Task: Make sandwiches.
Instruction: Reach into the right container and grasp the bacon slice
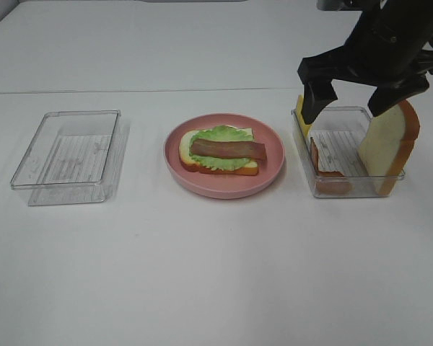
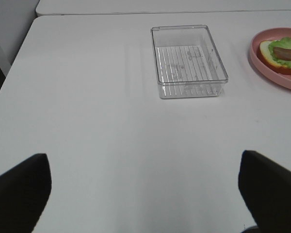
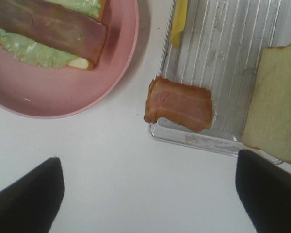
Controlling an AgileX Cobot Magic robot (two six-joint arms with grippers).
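The half-built sandwich [image 1: 220, 151] lies on the pink plate [image 1: 224, 190]: one bread slice, a lettuce leaf and a bacon strip [image 3: 48, 24] on top. My right gripper [image 1: 350, 101] hangs open above the right clear tray [image 1: 325, 192], holding nothing. In that tray a second bacon strip [image 3: 179, 104] leans on the wall nearest the plate. A yellow cheese slice [image 1: 301, 108] stands at its far left corner. A bread slice [image 1: 390, 144] leans on its right wall. My left gripper [image 2: 145, 194] is open over bare table, outside the exterior view.
An empty clear tray [image 1: 72, 158] sits left of the plate, also in the left wrist view [image 2: 189, 60]. The white table runs wide in front of all three containers. A seam crosses the table behind them.
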